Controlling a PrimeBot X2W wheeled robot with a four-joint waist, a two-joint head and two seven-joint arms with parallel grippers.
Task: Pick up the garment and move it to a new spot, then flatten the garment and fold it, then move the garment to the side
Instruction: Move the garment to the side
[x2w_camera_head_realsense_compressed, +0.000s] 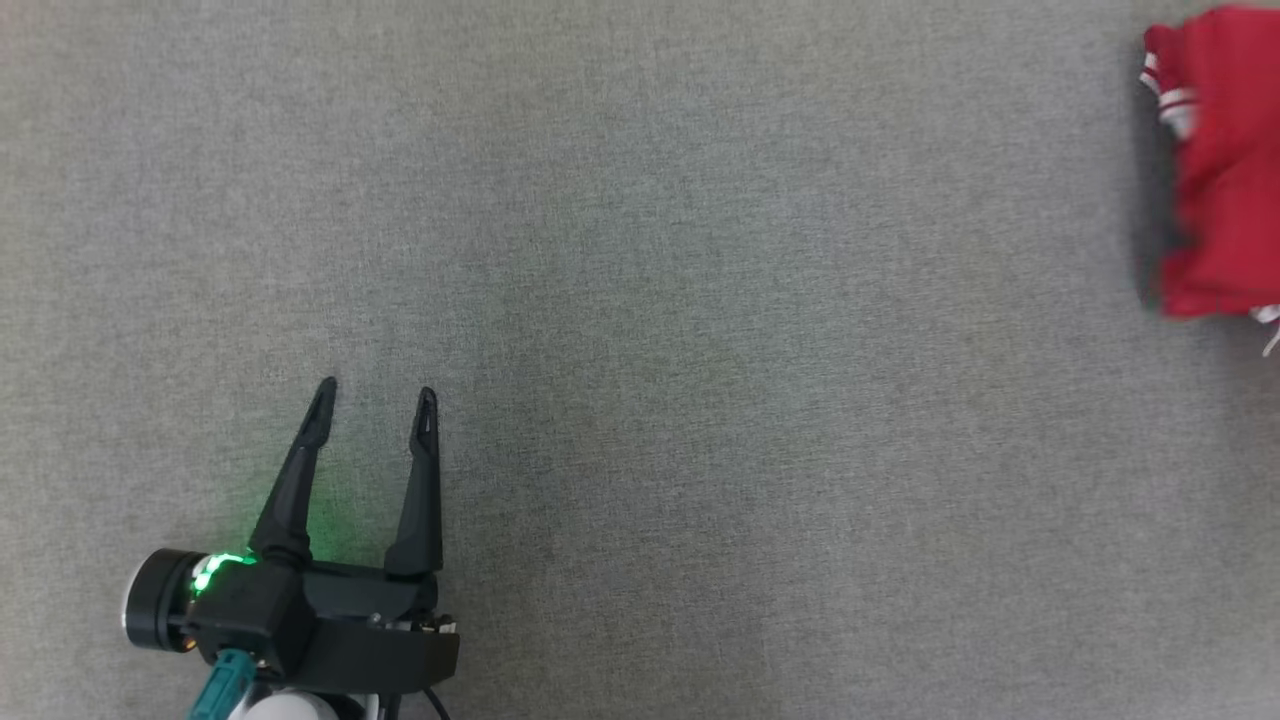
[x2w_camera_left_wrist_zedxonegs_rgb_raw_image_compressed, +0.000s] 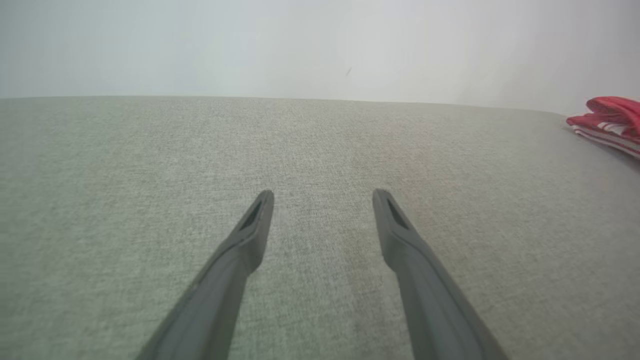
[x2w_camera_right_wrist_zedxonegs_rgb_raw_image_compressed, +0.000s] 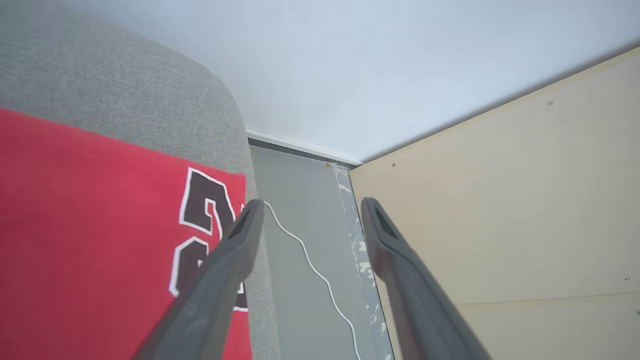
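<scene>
The left tool (x2w_camera_head_realsense_compressed: 377, 392) sits closest to the head camera, its two dark fingers (x2w_camera_head_realsense_compressed: 295, 480) spread and empty. It points across the bare grey surface (x2w_camera_head_realsense_compressed: 640, 300), and the garment (x2w_camera_head_realsense_compressed: 1225, 170) lies well apart from it, far off to its right. The garment is a red folded bundle with white trim, resting at the right-hand end of the surface. Its visible part runs lengthwise away from the robot, and the rest is cut off, so its full outline cannot be told. The right tool (x2w_camera_right_wrist_zedxonegs_rgb_raw_image_compressed: 312, 204) is much the nearer one. Its fingers stand apart with nothing between them, just beside the garment's edge that carries a dark, white-outlined numeral (x2w_camera_right_wrist_zedxonegs_rgb_raw_image_compressed: 207, 215). Beyond that edge the surface drops to the floor (x2w_camera_right_wrist_zedxonegs_rgb_raw_image_compressed: 300, 280). Whether a finger touches the cloth cannot be told. Judging by the fold and the place, the move to the side looks done or nearly so, and any further nudge would fall to the right arm.
</scene>
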